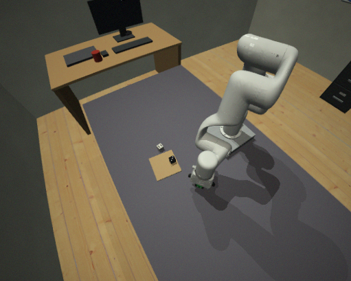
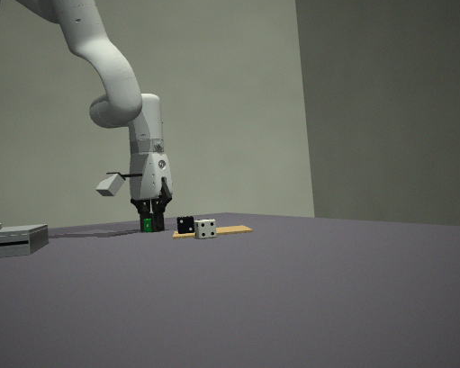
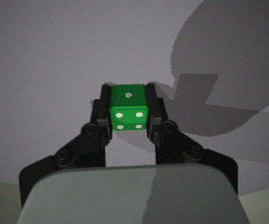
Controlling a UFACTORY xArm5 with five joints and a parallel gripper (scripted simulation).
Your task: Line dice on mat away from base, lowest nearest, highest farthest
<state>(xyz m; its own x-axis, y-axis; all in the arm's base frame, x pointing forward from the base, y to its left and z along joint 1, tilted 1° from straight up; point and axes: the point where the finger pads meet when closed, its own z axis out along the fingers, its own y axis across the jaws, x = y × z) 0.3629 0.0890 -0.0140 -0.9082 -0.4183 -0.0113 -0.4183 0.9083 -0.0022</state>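
A green die sits on the grey floor covering, off the mat, on the side nearer the robot's base. My gripper is down around it, with both fingers against its sides. The tan mat lies flat. A black die stands on the mat near its far right corner. A white die stands just off the mat's far edge.
The robot's base plate lies behind the gripper. A wooden desk with a monitor, a keyboard and a red cup stands at the back. A dark filing cabinet stands at the right.
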